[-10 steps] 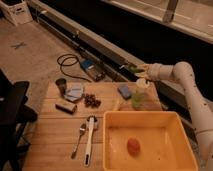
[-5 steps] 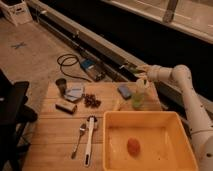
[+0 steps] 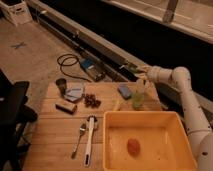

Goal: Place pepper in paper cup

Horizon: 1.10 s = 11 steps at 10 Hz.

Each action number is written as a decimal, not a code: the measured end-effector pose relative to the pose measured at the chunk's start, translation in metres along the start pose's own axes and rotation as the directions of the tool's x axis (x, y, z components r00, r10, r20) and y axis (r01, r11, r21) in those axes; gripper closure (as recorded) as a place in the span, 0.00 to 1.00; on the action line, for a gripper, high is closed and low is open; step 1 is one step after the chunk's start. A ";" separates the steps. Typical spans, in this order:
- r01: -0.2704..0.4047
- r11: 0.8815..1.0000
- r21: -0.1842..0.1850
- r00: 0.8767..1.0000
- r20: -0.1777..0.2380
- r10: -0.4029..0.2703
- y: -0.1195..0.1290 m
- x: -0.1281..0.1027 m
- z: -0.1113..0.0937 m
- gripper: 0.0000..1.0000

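The gripper point(image 3: 134, 69) hangs above the far right part of the wooden table point(image 3: 55, 135), at the end of a white arm that reaches in from the right side. It grips the pepper point(image 3: 129, 66), a slim green piece that sticks out to the left of the fingers, well above the table top. Below and slightly nearer stands the paper cup point(image 3: 139, 99), pale and upright on the table, just beside a blue sponge point(image 3: 124, 91) on its left. The pepper is held higher than the cup's rim and a little to the far left of it, not touching it. Nearer in the scene, a big yellow tub point(image 3: 115, 150) fills the right part of the table, with a small orange-red object point(image 3: 133, 146) lying on its floor. To the left of the tub lie a white-handled utensil point(image 3: 88, 141) and a metal spoon point(image 3: 79, 138), side by side. Farther left stand a dark metal cup point(image 3: 61, 85), a blue packet point(image 3: 75, 92), a small brown block point(image 3: 65, 106) and a cluster of dark round bits point(image 3: 91, 100).
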 end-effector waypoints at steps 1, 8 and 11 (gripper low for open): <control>-0.002 1.000 -0.002 1.000 0.000 0.002 0.001 0.001 0.000 0.65; -0.047 0.999 -0.007 0.999 -0.002 0.047 0.013 0.018 0.003 0.21; -0.072 0.997 0.012 0.997 -0.014 0.072 0.018 0.030 -0.005 0.21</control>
